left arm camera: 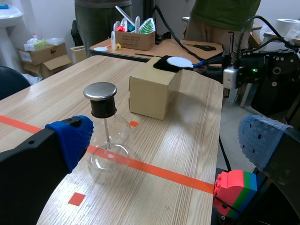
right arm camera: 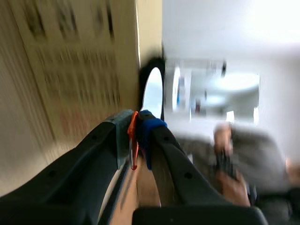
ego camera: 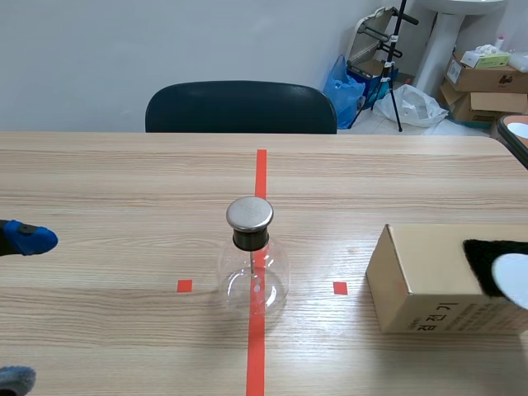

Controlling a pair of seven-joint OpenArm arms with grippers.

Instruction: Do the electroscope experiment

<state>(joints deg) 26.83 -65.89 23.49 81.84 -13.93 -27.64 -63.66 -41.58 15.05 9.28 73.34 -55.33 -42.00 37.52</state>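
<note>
Nearest, the left pincer (left arm camera: pixel 168 138) gapes wide with nothing in it. The right pincer (right arm camera: pixel 136 129) is pinched onto a thin orange strip (right arm camera: pixel 133 145) beside the white disc (ego camera: pixel 513 276) atop the cardboard box (ego camera: pixel 429 280). Mid-tabletop (ego camera: pixel 124 181), on the red line, stands the electroscope (ego camera: pixel 252 276): thin glass, likely light, slick and fragile, so I'd grip only its black neck (ego camera: pixel 250 239), never the bulb

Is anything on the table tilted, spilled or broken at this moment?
Nothing stands out. The glass flask stands upright and whole on the tape line, its metal cap level. The cardboard box sits flat, the white disc on the black cloth atop it.
</note>
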